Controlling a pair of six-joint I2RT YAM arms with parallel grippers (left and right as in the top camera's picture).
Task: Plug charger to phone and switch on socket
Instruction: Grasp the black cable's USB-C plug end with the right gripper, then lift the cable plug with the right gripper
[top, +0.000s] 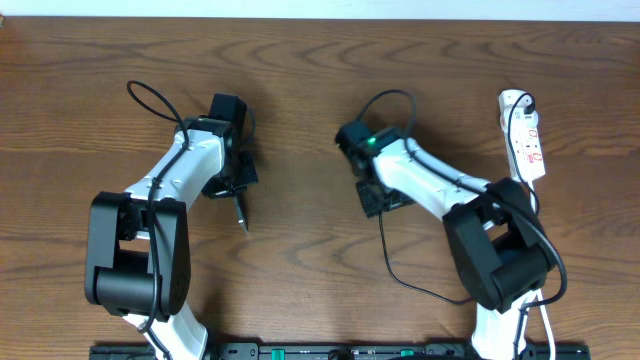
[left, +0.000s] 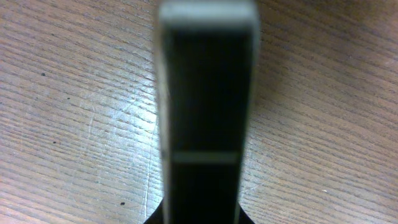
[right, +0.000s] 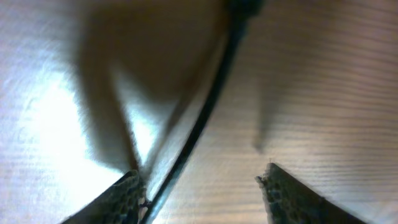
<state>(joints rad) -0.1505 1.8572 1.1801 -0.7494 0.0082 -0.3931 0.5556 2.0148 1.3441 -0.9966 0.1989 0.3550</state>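
Observation:
My left gripper (top: 236, 188) is shut on the phone (top: 241, 212), holding it on edge so that it shows from above as a thin dark sliver. In the left wrist view the phone (left: 206, 87) fills the centre as a dark slab with a pale rim, above the wooden table. My right gripper (top: 378, 196) is open (right: 202, 186) low over the table. The thin black charger cable (right: 205, 118) runs between its fingers, close to the left finger; its plug tip is blurred at the top. The cable (top: 392, 268) trails to the front right. The white socket (top: 527, 140) lies at the far right.
The socket's white cord (top: 540, 325) runs down by the right arm's base. A black wire loop (top: 150, 98) rises behind the left arm. The brown wooden table (top: 300, 90) lies all around.

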